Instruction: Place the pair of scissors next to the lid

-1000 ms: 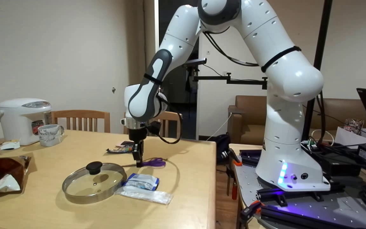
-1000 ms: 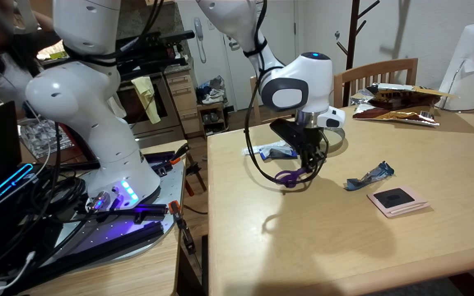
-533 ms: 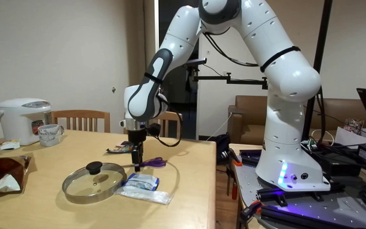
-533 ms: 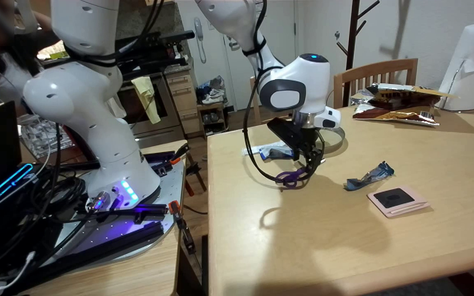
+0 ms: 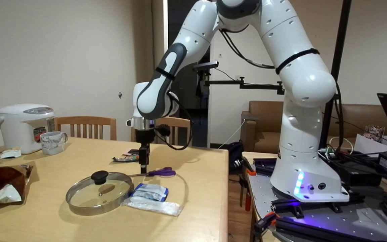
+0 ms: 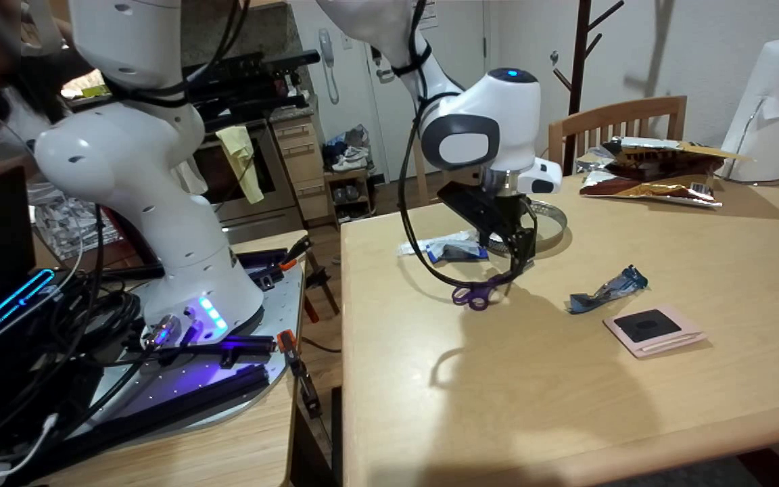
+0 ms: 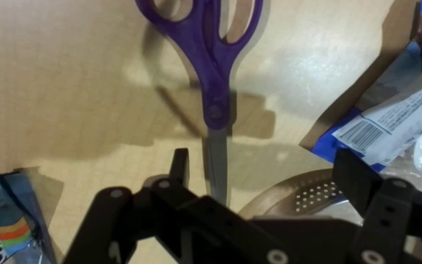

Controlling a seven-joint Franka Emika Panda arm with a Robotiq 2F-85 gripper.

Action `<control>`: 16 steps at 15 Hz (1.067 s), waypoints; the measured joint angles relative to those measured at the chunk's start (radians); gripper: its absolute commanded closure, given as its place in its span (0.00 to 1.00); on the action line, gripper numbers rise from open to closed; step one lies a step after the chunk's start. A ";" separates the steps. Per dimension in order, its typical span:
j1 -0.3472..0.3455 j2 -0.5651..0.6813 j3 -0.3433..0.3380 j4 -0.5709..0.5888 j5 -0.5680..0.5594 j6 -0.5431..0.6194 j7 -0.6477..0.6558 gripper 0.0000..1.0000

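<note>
The pair of scissors (image 5: 161, 172) lies flat on the table, purple handles towards the robot's base and blades pointing at the lid (image 5: 92, 209). This round glass lid has a metal rim and a black knob, and the blade end lies close by its edge. My gripper (image 7: 262, 156) is just above the blades, its fingers (image 7: 180, 167) spread wide with nothing gripped. In the wrist view the scissors (image 7: 214, 88) run down between the fingers, nearer one of them, and the gripper hides the blade tip. Part of the lid's rim (image 7: 280, 194) shows there too.
A blue-and-white packet (image 5: 150, 191) and a clear wrapper (image 5: 155, 205) lie against the lid. Further off are a dark snack wrapper (image 6: 609, 291) and a pink wallet (image 6: 653, 331). A mug (image 5: 53, 143), a white pot (image 5: 25, 127) and a brown bag (image 5: 8, 185) stand beyond.
The gripper has let go of the scissors, opened wide and, after dipping a little, risen slightly above them. The scissors have stayed nearly where they were on the table.
</note>
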 measured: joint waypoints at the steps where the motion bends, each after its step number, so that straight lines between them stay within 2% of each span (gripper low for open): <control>1: 0.000 -0.023 -0.001 -0.010 -0.001 0.000 -0.004 0.00; 5: 0.001 -0.111 -0.004 -0.058 -0.002 -0.021 -0.045 0.00; 8: 0.002 -0.185 -0.003 -0.107 0.003 -0.090 -0.101 0.00; 13: 0.008 -0.332 -0.007 -0.239 0.095 -0.198 -0.274 0.00; 16: 0.025 -0.421 -0.036 -0.333 0.149 -0.233 -0.369 0.00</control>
